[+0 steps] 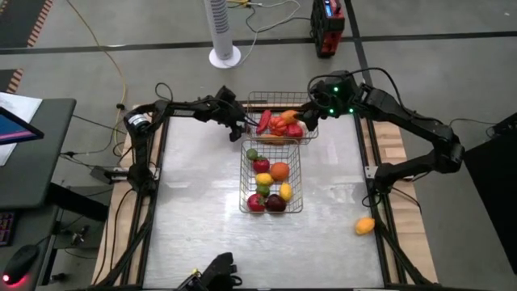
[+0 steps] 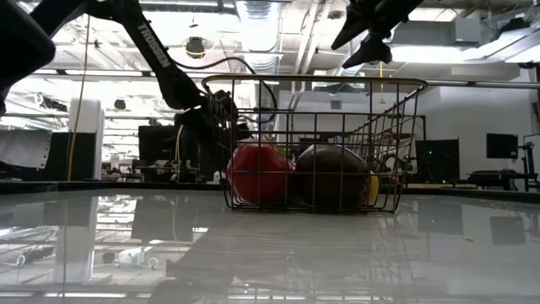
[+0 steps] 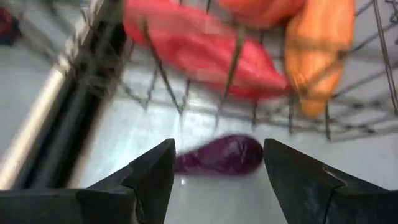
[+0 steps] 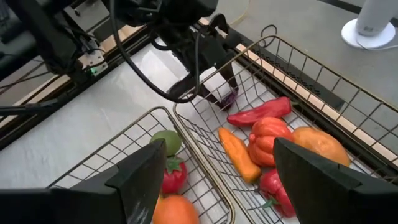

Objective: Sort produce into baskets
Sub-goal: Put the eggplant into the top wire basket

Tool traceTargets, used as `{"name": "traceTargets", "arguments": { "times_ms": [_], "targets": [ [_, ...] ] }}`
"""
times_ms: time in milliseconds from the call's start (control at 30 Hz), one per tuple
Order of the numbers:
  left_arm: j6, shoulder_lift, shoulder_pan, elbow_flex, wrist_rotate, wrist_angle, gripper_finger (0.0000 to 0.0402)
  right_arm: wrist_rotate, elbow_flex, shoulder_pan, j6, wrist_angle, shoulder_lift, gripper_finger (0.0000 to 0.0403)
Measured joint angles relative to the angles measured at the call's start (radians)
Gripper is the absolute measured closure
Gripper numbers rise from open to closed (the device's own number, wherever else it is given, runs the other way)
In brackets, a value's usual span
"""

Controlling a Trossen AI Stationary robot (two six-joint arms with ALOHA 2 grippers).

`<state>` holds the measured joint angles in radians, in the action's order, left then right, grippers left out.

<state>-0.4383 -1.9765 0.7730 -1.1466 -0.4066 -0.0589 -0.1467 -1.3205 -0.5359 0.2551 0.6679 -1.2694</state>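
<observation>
Two wire-mesh baskets stand in the middle of the table. The far basket holds red peppers, an orange carrot and other orange pieces. The near basket holds several red, orange, yellow, green and dark fruits. A dark purple piece lies on the table just outside the far basket's left wall. My left gripper is open and low over it, one finger on either side. My right gripper is open and empty above the far basket.
A yellow-orange piece lies just inside the table's right edge, near the frame. The table's black frame rail runs close by my left gripper. In the low view the near basket hides the far one. There is bare table near and to the left.
</observation>
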Motion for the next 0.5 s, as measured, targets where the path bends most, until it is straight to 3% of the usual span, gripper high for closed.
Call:
{"name": "traceTargets", "arguments": {
  "times_ms": [500],
  "targets": [
    [-0.099,-0.005,-0.018,-0.016,0.017,-0.080,0.0171,-0.001,0.000,0.013,0.007,0.001,0.000,0.0081]
  ]
}}
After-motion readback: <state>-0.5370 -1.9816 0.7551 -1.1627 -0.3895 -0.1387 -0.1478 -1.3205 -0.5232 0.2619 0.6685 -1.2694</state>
